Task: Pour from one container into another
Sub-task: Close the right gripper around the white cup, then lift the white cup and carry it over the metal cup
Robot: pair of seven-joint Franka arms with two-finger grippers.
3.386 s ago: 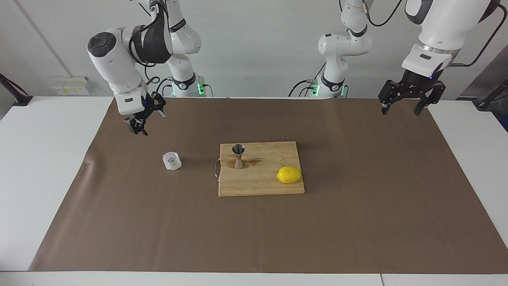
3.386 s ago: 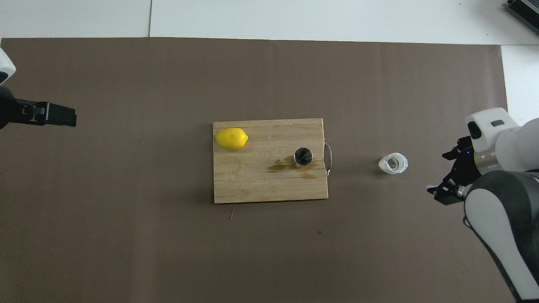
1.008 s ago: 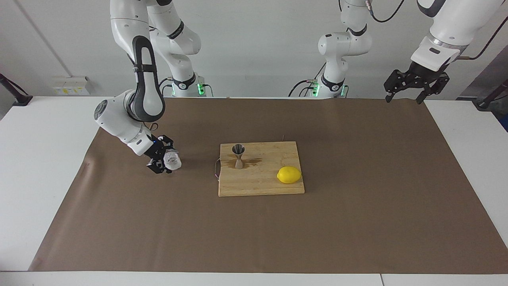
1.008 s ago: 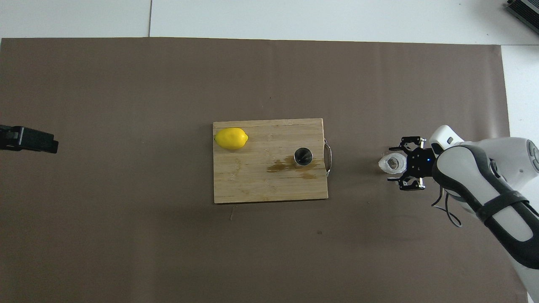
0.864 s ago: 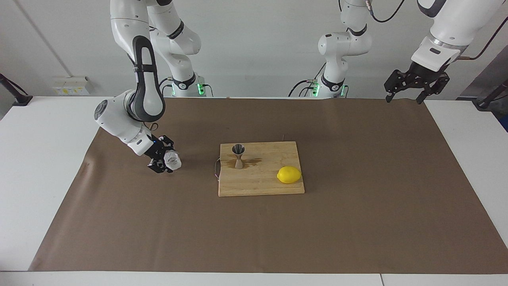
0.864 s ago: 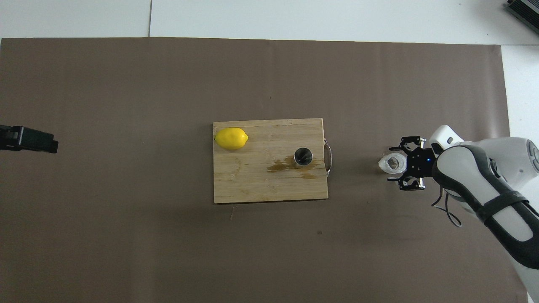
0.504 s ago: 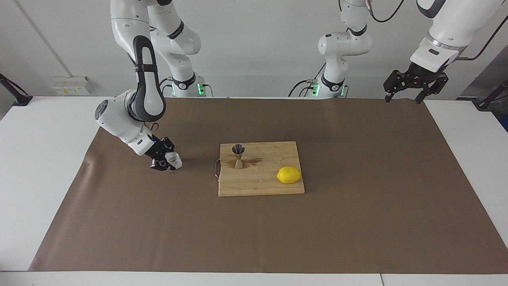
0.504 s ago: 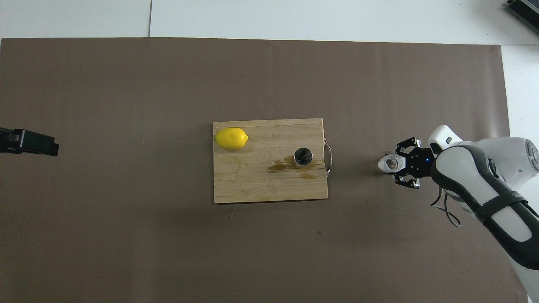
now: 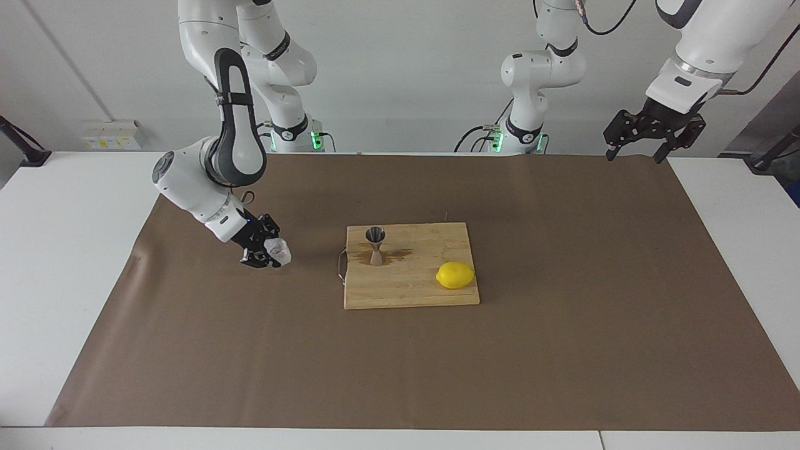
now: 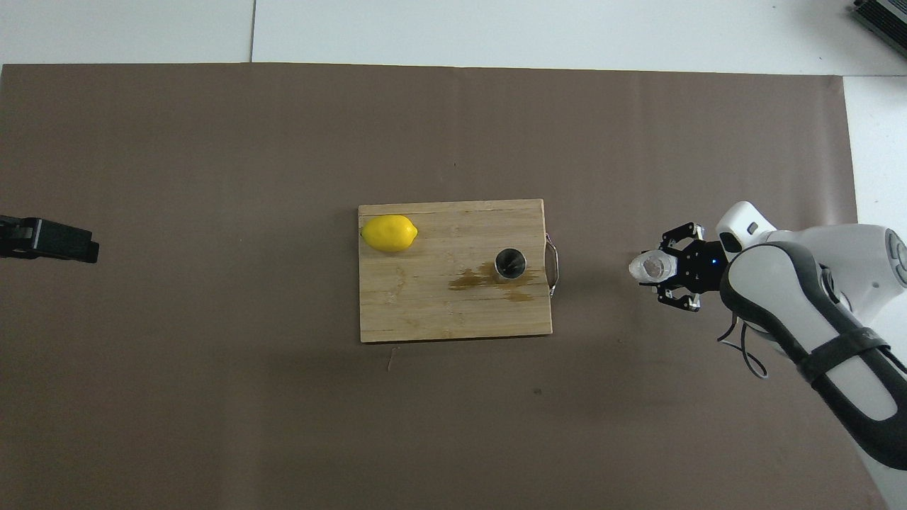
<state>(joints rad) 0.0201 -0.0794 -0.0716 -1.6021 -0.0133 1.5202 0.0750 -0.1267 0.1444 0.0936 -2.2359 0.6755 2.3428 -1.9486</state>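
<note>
Right gripper [image 9: 267,252] clamped around glass tumbler [image 9: 278,249], above paper.

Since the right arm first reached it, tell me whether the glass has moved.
Yes. The glass has shifted slightly toward the cutting board, held in the right end effector, and looks barely lifted off the paper.

Facing view: my high camera across the table looks back at both arm bases. Overhead view: my second camera sits above the robots' end, looking steeply down and forward. Both share the brown mat [image 9: 562,350] and cutting board [image 9: 412,287] [image 10: 425,297], seen half a turn apart.
</note>
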